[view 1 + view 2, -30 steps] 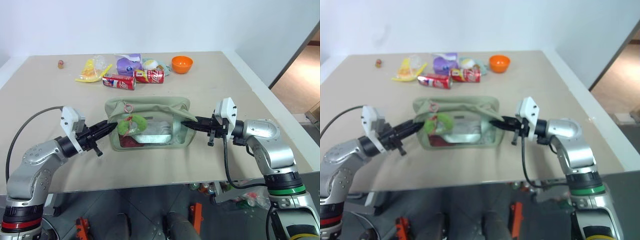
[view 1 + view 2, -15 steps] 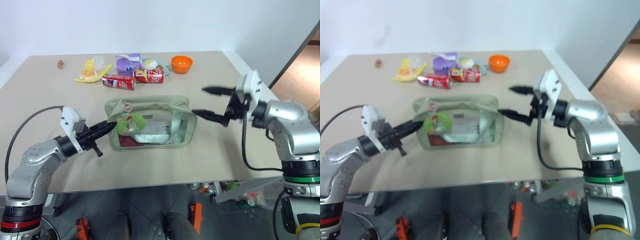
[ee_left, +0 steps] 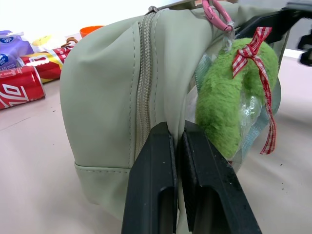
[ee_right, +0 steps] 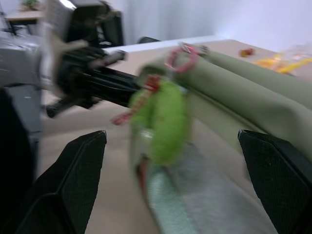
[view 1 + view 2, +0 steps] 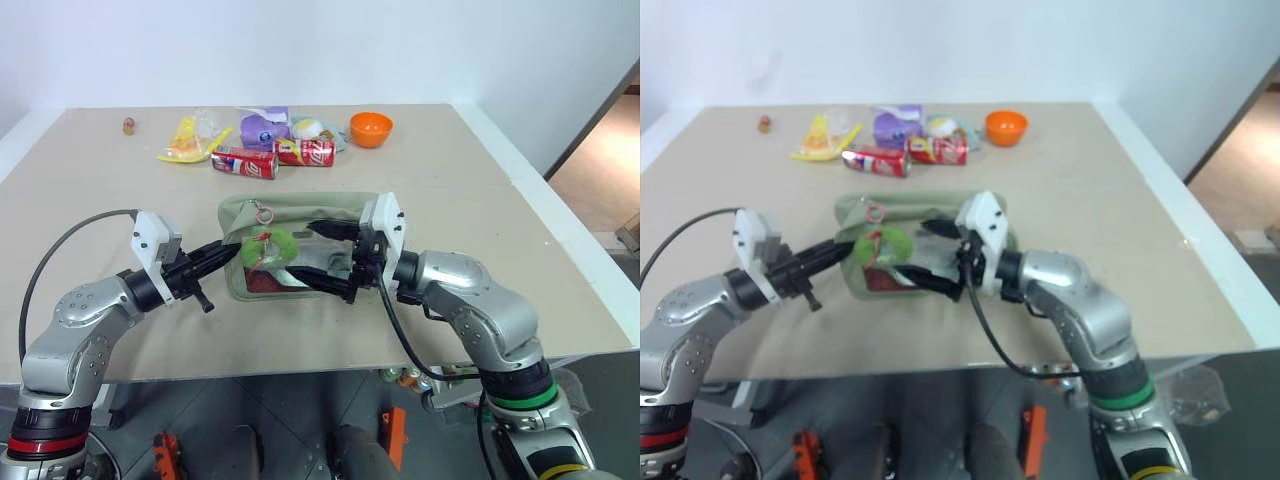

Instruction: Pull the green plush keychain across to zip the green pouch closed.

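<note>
Reaching back in: right gripper (image 5: 322, 258), released from pouch's (image 5: 300, 215) right end, now spread wide beside keychain (image 5: 272, 246), which hangs at pouch's left end. Left gripper (image 5: 232, 251) clenched on left end. Zipping not yet begun.

Both arms reached inward and level, left gripper pinched, right gripper spread.

We held our left arm bent at the elbow, forearm running forward and toward our right, with the left gripper (image 5: 222, 254) roughly level and its 2 black fingers (image 3: 155, 185) pressed together side by side, tips against the end wall of the green pouch (image 3: 112, 97). We held our right arm folded across our front, silver elbow out to our right and wrist turned toward our left, with the right gripper (image 5: 318, 258) roughly level. Its 2 fingers (image 4: 80, 165) stood wide apart, one above the other in the head views, closed on nothing.
</note>
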You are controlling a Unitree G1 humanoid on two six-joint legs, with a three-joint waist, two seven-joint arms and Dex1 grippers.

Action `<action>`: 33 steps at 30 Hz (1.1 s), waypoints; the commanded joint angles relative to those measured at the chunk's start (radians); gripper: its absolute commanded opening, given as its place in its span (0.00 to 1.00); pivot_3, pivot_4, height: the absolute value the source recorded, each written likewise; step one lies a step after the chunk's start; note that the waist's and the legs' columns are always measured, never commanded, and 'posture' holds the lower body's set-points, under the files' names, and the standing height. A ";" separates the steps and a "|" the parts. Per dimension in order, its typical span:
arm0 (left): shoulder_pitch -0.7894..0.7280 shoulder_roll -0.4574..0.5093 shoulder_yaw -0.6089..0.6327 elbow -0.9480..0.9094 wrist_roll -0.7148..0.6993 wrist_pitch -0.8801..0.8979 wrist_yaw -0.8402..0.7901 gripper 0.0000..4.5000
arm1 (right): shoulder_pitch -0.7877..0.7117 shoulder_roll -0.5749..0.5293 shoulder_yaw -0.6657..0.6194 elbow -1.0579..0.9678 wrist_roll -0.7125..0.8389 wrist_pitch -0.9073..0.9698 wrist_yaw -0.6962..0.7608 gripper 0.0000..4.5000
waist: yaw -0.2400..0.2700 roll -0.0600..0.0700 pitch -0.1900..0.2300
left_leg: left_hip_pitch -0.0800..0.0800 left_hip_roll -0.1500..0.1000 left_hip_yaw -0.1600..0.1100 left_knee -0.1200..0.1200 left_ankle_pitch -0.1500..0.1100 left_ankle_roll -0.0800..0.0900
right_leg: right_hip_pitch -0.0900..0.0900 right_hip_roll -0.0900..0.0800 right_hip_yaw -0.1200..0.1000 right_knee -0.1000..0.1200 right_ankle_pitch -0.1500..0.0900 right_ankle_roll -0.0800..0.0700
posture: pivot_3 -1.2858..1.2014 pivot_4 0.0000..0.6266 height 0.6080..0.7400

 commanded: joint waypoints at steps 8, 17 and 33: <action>0.009 -0.003 -0.018 -0.032 0.011 -0.013 0.007 0.00 | -0.052 0.095 0.050 0.023 -0.033 -0.010 -0.006 0.74 | -0.002 0.000 0.000 | 0.000 0.001 -0.002 -0.001 0.000 0.000 | 0.000 0.002 -0.001 0.000 0.001 0.002 | 0.52 0.24 1.00; 0.006 -0.016 -0.036 -0.018 0.028 -0.028 0.010 0.00 | -0.067 0.125 0.034 0.024 -0.022 0.021 -0.015 0.04 | 0.001 0.000 0.000 | 0.000 0.000 -0.002 -0.001 0.000 0.000 | 0.000 0.001 -0.001 0.000 0.001 0.002 | 0.52 0.24 1.00; -0.024 -0.059 -0.065 0.029 0.069 -0.079 0.025 0.00 | -0.340 -0.170 -0.140 0.002 0.103 0.082 0.203 0.02 | 0.011 0.000 0.000 | -0.002 0.000 -0.002 -0.001 0.000 0.000 | 0.000 -0.001 -0.002 -0.002 -0.002 -0.001 | 0.52 0.24 1.00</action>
